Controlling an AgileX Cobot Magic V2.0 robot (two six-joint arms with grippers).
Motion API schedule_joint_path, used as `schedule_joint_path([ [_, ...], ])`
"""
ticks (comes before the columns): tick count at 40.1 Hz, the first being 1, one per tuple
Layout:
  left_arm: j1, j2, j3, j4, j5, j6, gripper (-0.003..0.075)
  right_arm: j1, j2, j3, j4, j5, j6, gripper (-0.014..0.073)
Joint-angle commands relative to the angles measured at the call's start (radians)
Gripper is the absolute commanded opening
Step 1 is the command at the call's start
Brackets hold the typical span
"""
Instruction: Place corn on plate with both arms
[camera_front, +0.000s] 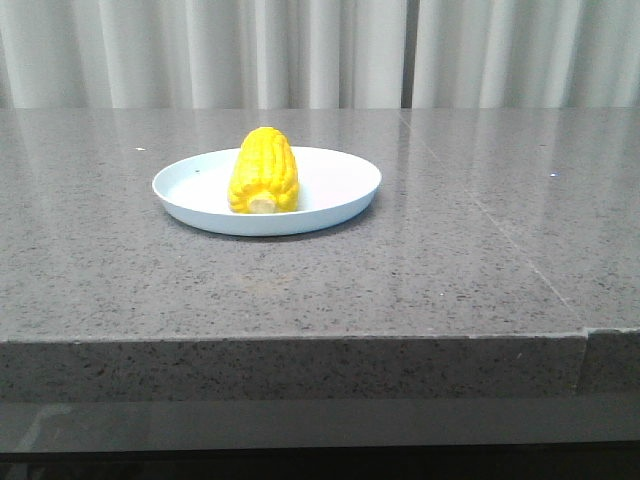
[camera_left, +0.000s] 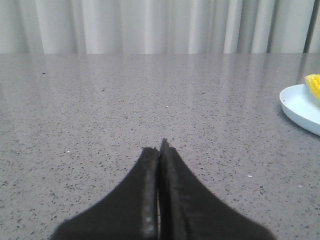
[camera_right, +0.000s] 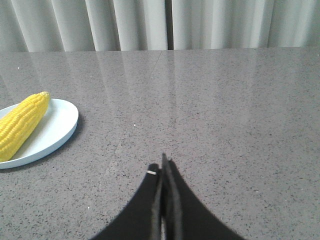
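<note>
The yellow corn (camera_front: 264, 172) lies on the pale blue-white plate (camera_front: 330, 195) in the middle of the table, its beige stub end toward the camera. Neither arm shows in the front view. My left gripper (camera_left: 160, 147) is shut with nothing in it, high over bare stone, well to the left of the plate (camera_left: 299, 102); only a tip of the corn (camera_left: 314, 83) shows there. My right gripper (camera_right: 163, 162) is also shut and empty, to the right of the plate (camera_right: 55, 127) and corn (camera_right: 22, 124).
The grey speckled stone table (camera_front: 450, 260) has a front edge close to the camera and a seam near its right corner. Pale curtains (camera_front: 320, 50) hang behind the far edge.
</note>
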Motion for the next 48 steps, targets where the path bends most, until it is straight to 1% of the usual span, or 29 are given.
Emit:
schedule_joint_path([
  [1,0.003,-0.019,0.002,-0.009,-0.087,0.000,-0.0020,-0.004,0.012,-0.023,-0.011,-0.080,-0.010,-0.0090],
  [5,0.003,-0.019,0.002,-0.009,-0.087,0.000,-0.0020,-0.004,0.012,-0.022,-0.018,-0.082,-0.010,-0.0090],
  [10,0.003,-0.019,0.002,-0.009,-0.087,0.000,-0.0020,-0.017,-0.013,0.029,-0.064,-0.132,-0.010,-0.0090],
  [15,0.003,-0.019,0.002,-0.009,-0.087,0.000,-0.0020,-0.076,-0.072,0.119,-0.064,-0.176,-0.010,-0.0090],
  [22,0.003,-0.019,0.002,-0.009,-0.087,0.000,-0.0020,-0.157,-0.157,0.250,-0.064,-0.177,-0.010,-0.0090],
  [26,0.003,-0.019,0.002,-0.009,-0.087,0.000,-0.0020,-0.178,-0.189,0.317,-0.064,-0.185,-0.010,-0.0090],
  [31,0.003,-0.019,0.002,-0.009,-0.087,0.000,-0.0020,-0.177,-0.187,0.383,-0.064,-0.248,-0.010,-0.0090],
  [32,0.003,-0.019,0.002,-0.009,-0.087,0.000,-0.0020,-0.177,-0.187,0.380,-0.064,-0.224,-0.010,-0.0090],
  [36,0.003,-0.019,0.002,-0.009,-0.087,0.000,-0.0020,-0.177,-0.187,0.379,-0.064,-0.216,-0.010,-0.0090],
  [48,0.003,-0.019,0.002,-0.009,-0.087,0.000,-0.0020,-0.177,-0.187,0.379,-0.064,-0.214,-0.010,-0.0090],
])
